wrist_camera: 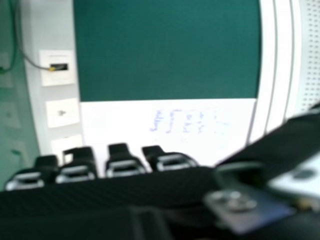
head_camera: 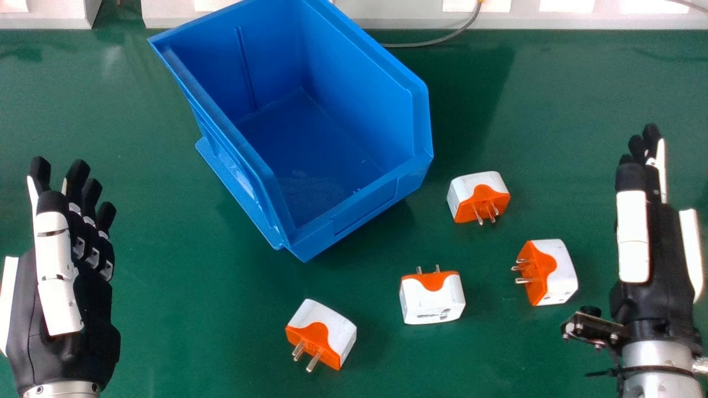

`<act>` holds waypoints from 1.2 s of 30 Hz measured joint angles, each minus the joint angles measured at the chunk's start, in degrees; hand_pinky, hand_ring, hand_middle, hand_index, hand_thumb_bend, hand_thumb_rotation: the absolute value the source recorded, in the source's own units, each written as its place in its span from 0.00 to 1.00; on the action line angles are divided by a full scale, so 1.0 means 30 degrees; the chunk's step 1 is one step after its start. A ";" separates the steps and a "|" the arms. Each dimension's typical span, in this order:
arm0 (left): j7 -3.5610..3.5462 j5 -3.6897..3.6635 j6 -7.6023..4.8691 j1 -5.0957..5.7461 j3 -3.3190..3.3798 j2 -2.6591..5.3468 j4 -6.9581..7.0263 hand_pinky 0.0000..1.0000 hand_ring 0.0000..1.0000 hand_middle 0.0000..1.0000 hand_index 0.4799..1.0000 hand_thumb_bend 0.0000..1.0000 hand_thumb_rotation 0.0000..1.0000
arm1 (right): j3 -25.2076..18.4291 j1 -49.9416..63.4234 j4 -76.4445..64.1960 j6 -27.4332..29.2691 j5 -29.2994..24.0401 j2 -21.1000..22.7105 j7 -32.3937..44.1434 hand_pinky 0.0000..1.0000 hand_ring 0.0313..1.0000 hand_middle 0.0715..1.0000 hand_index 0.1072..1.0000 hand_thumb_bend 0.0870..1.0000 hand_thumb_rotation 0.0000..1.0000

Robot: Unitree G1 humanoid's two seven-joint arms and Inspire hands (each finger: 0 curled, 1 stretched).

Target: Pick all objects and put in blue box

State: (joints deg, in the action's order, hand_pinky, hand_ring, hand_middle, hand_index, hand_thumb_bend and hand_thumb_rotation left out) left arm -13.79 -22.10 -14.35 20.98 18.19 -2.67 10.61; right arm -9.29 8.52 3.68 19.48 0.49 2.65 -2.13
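There's the box (head_camera: 359,209), upper centre, four plugs (head_camera: 433,298) spread from lower centre to right of centre! Left hand (head_camera: 91,309) lower left, right hand (head_camera: 661,260) lower right, both with fingers out straight.

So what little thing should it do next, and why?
Probably move the right robot hand left toward the nearest plug adapter: it lies just beside that open hand, and the blue box has nothing in it so far.
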 measured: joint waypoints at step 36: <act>-0.0160 -0.0163 -0.0012 0.0049 0.0044 -0.0018 -0.0076 1.00 1.00 0.99 0.98 0.34 1.00 | 0.2018 0.0281 -0.0002 -0.2786 1.2459 0.1657 -0.6675 0.87 0.97 1.00 0.97 0.64 0.82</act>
State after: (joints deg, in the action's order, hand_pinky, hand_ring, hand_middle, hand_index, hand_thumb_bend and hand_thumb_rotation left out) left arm -14.27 -22.59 -14.38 21.13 18.33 -2.73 10.39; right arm -3.23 9.37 3.68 11.13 37.86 7.62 -22.16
